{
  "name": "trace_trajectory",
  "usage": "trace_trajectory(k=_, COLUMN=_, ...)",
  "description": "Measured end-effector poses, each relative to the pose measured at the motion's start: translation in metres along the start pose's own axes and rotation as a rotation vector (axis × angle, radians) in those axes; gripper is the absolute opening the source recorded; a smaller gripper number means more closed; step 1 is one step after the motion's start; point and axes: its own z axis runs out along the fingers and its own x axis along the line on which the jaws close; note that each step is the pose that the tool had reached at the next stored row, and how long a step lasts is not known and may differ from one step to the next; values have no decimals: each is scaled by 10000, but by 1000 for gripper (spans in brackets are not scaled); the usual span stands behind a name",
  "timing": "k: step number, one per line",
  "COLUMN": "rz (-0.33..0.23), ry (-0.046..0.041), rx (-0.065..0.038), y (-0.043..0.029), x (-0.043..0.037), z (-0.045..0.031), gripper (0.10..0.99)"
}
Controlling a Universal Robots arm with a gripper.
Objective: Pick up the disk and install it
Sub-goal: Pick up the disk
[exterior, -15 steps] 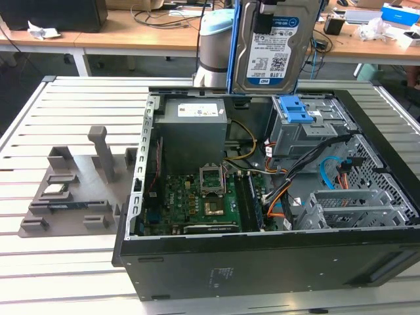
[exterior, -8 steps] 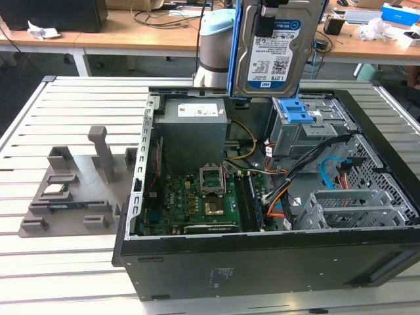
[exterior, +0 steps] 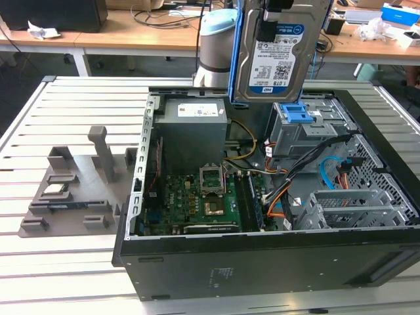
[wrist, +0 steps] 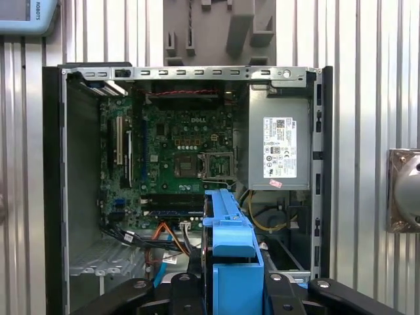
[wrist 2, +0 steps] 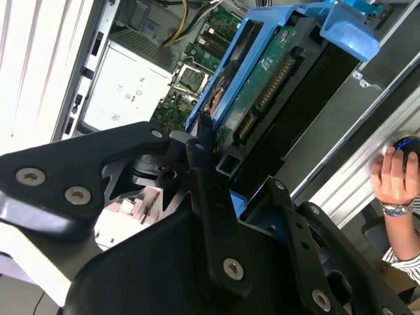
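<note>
We are in a robotics lab or engineering workshop, not a home or a shop. A desktop computer case (exterior: 262, 269) lies open on its side, circuit board bared, on a slotted metal table (exterior: 72, 98), and the robot arm's grey base (exterior: 213, 46) stands at the table's far edge. Just beside the case sits a grey plastic holder (exterior: 79, 190), and behind the table run wooden desks (exterior: 131, 36) strewn with cables (exterior: 164, 12), boxes (exterior: 399, 13) and crumpled paper (exterior: 38, 29). In the second wrist view a person's hand (wrist 2: 394, 177) with a wristwatch shows just past the table's edge.
</note>
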Motion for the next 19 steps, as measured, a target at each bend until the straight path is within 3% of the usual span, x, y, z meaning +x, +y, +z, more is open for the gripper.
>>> trace_trajectory(k=9, rz=1, ry=0, rx=0, y=0, x=152, z=9, gripper=365)
trace_trajectory(k=19, rz=0, ry=-1, rx=0, y=0, x=259, z=17, gripper=365)
